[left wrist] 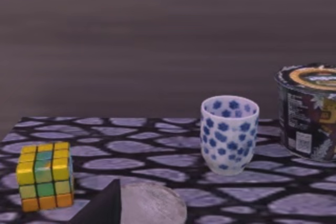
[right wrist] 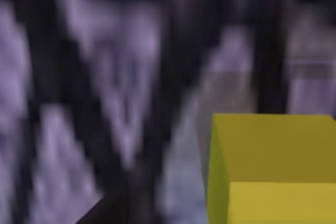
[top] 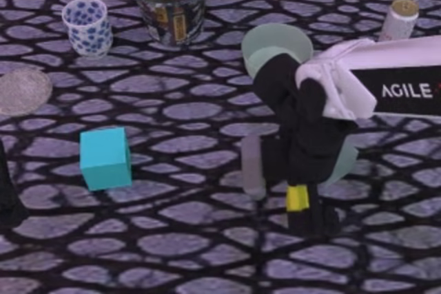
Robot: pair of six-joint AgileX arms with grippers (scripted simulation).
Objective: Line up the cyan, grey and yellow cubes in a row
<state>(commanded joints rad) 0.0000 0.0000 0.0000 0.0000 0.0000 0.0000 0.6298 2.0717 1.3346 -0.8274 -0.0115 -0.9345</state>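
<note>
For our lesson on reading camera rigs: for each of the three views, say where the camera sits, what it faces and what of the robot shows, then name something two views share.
Top view: above the table, looking down; the right arm reaches over the grey cube.
Left wrist view: low, facing the spotted cup and puzzle cube.
Right wrist view: close on the yellow cube.
Shared: yellow cube in top and right wrist views.

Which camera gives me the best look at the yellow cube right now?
The right wrist view: the yellow cube fills its corner, close up. The top view shows only a yellow sliver between the right gripper fingers, beside the grey cube. The left wrist view misses it.
</note>
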